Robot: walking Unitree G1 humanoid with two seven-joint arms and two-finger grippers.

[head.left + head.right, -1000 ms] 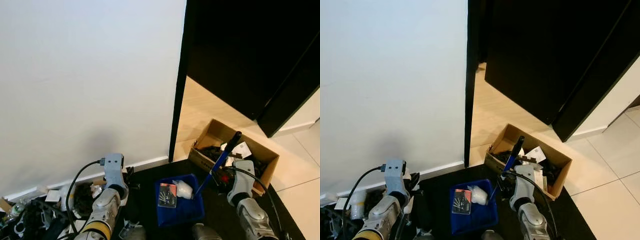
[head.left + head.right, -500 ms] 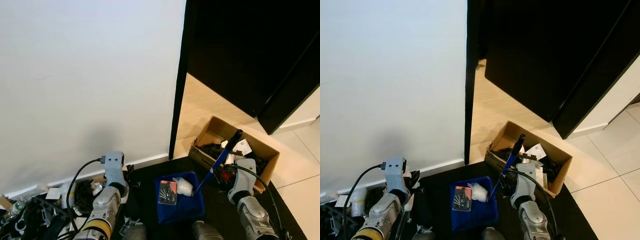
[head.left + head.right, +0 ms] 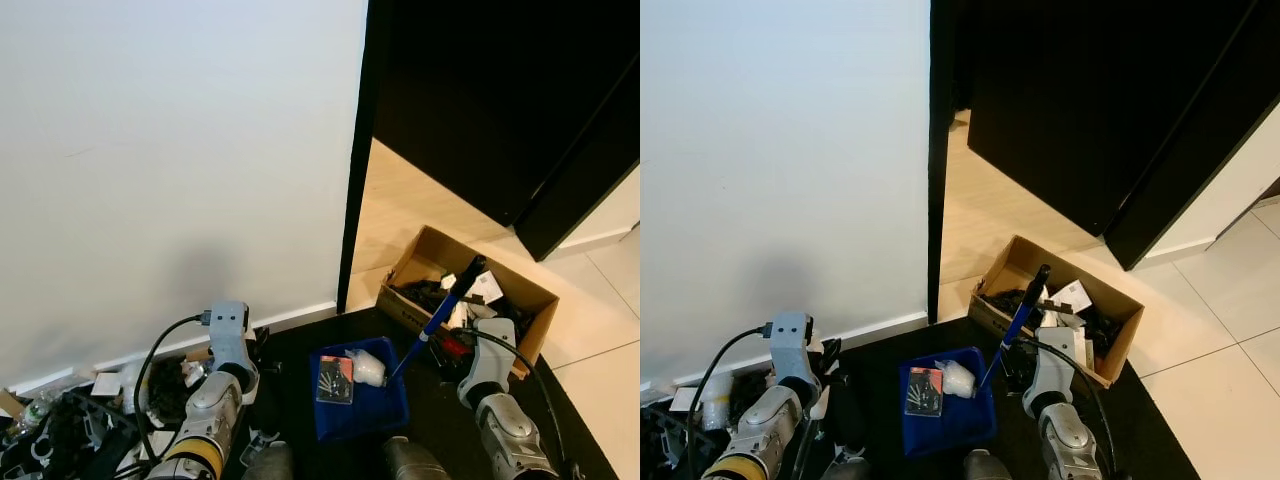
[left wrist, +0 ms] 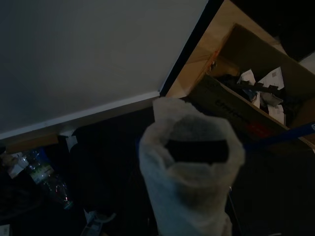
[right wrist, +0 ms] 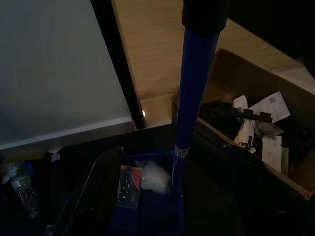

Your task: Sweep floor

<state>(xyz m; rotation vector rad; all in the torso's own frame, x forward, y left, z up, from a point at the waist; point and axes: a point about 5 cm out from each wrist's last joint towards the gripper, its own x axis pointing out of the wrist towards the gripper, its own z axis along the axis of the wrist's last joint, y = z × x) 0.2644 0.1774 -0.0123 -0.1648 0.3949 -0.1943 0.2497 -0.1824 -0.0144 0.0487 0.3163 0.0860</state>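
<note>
Nothing has shifted but the camera. Blue plastic dustpan (image 3: 362, 402) with long blue, black-capped handle (image 3: 438, 318) sits on dark floor (image 3: 300, 370), holding a white bubble-wrapped bundle and a flat packet. Right gripper (image 3: 455, 348) beside handle, finger state cannot be told; left gripper (image 3: 258, 352) raised near wall.

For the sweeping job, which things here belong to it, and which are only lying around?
Belong to the job:
- blue dustpan with rubbish in it
- its blue handle, at the right hand

Lying about:
- cardboard box of clutter
- plastic bottle
- black cable
</note>
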